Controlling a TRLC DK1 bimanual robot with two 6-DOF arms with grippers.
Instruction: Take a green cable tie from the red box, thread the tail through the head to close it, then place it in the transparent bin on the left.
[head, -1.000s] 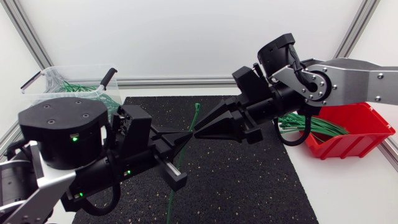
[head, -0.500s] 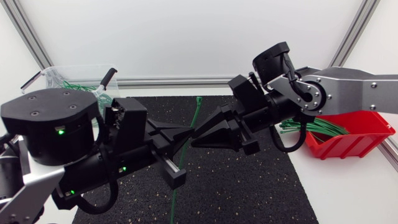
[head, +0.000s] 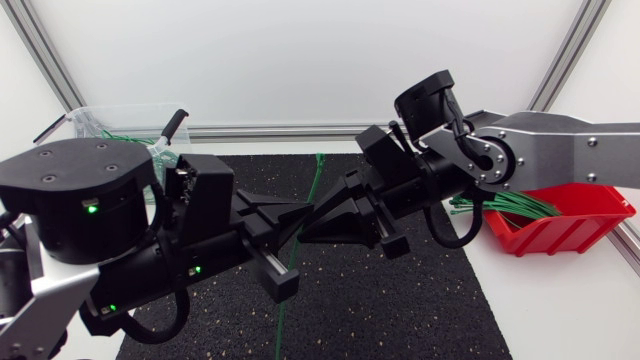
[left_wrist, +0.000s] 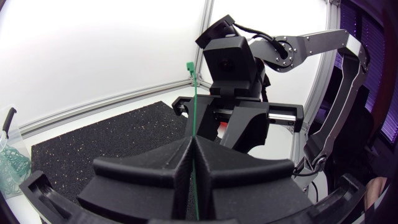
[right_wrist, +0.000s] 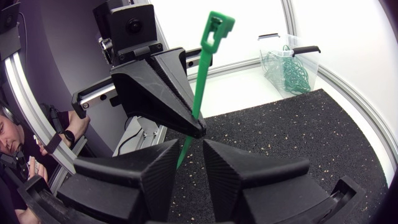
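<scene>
A green cable tie (head: 316, 176) stands nearly upright over the black mat, head end up. My left gripper (head: 298, 212) is shut on its strap at mid-length; in the left wrist view the tie (left_wrist: 193, 93) rises out of the closed fingertips (left_wrist: 194, 140). My right gripper (head: 318, 219) faces it tip to tip. In the right wrist view its fingers (right_wrist: 191, 146) stand slightly apart with the strap (right_wrist: 204, 71) passing through the gap, not clamped. The red box (head: 575, 225) at the right holds several green ties (head: 510, 205). The transparent bin (head: 110, 140) sits at the back left.
A black foam mat (head: 400, 300) covers the table's middle, and the tie's tail (head: 283, 300) hangs down over it. The bin (right_wrist: 289, 62) holds a tangle of green ties and has black handles. Both arms crowd the space above the mat.
My right gripper has slid left toward the left gripper, and its fingers have narrowed around the strap. The left arm shifted a little while holding the tie.
</scene>
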